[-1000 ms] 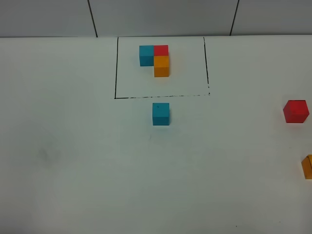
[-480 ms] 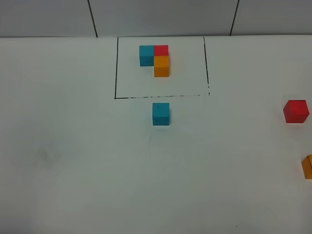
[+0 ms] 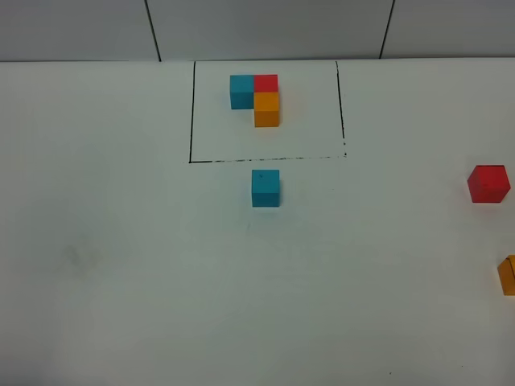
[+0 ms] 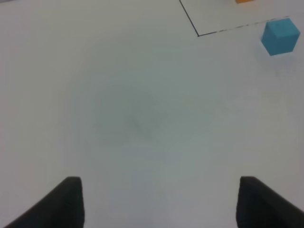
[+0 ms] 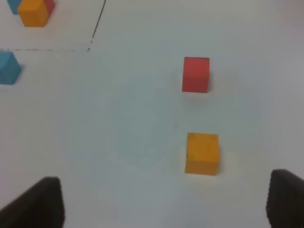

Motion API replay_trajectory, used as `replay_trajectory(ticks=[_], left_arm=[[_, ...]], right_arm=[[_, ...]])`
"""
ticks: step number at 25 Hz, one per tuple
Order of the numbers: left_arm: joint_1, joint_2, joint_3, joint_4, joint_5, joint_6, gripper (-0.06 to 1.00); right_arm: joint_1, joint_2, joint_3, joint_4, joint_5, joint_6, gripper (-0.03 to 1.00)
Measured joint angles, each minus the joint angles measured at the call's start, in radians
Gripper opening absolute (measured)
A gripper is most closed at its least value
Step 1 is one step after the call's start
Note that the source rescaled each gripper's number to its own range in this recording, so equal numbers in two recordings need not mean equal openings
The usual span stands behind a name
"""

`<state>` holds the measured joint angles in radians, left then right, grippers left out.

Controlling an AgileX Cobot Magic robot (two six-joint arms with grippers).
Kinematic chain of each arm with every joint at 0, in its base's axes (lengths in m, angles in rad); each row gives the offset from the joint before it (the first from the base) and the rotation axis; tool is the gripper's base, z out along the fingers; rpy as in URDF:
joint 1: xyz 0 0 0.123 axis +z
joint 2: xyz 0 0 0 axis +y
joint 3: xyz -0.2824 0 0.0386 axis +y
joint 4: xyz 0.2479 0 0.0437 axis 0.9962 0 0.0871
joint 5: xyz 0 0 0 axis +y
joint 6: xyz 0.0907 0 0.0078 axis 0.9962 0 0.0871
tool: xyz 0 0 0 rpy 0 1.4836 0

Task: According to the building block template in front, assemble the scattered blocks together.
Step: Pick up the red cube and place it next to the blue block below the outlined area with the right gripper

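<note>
Teal-blue cube (image 3: 265,187) sits just at six o'clock of the black-framed template (image 3: 256,100); red cube (image 3: 488,183) and orange cube (image 3: 508,275) lie well off toward four. Left gripper (image 4: 159,204) and right gripper (image 5: 166,204) gape, empty.

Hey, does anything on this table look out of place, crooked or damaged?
Nothing looks damaged or spilled. The blue cube sits just outside the black outline, while the red cube and orange cube lie far off right, apart. The outline's near line is patchy toward its right corner.
</note>
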<state>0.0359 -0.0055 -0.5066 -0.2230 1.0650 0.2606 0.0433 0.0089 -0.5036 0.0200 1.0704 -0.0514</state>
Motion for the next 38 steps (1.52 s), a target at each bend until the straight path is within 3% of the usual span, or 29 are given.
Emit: replay_trajectory(ticks=[7,15,38], left_arm=[[0.000,0.000,0.000,0.004,-0.001,-0.025,0.51],[0.000,0.000,0.000,0.112,-0.003,-0.168,0.51],[0.000,0.000,0.000,0.118,-0.003,-0.176,0.51]], right_arm=[[0.000,0.000,0.000,0.000,0.000,0.000,0.74],[0.000,0.000,0.000,0.000,0.000,0.000,0.74],[0.000,0.000,0.000,0.000,0.000,0.000,0.74]])
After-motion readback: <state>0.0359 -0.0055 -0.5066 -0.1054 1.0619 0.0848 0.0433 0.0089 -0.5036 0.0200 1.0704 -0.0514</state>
